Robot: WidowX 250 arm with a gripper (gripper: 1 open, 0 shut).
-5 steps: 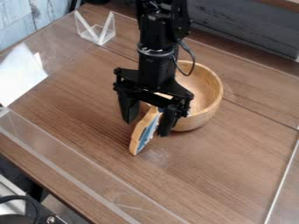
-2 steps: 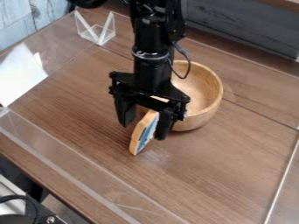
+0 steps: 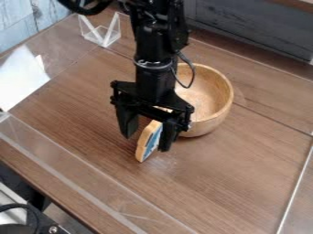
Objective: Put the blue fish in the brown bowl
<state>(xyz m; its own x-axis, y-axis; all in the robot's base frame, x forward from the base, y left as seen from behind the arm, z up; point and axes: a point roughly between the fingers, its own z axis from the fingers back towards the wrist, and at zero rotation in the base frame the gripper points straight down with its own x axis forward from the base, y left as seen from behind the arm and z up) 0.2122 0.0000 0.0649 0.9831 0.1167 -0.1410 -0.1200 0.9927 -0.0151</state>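
The blue fish (image 3: 149, 143) lies on the wooden table, a small flat toy with a blue face and tan edges, its upper end hidden behind the gripper. My black gripper (image 3: 148, 129) points straight down over it, jaws open wide, one finger on each side of the fish. I cannot tell whether the fingers touch it. The brown bowl (image 3: 210, 99) is a round light wooden bowl standing just right of and behind the gripper, with nothing visible inside; the arm hides its left rim.
A clear acrylic stand (image 3: 99, 29) sits at the back left. A white sheet (image 3: 18, 78) lies at the left edge. The table's front edge runs along the bottom left.
The arm and gripper have shifted slightly to the left and a little lower around the fish. The fish and bowl stay where they were.
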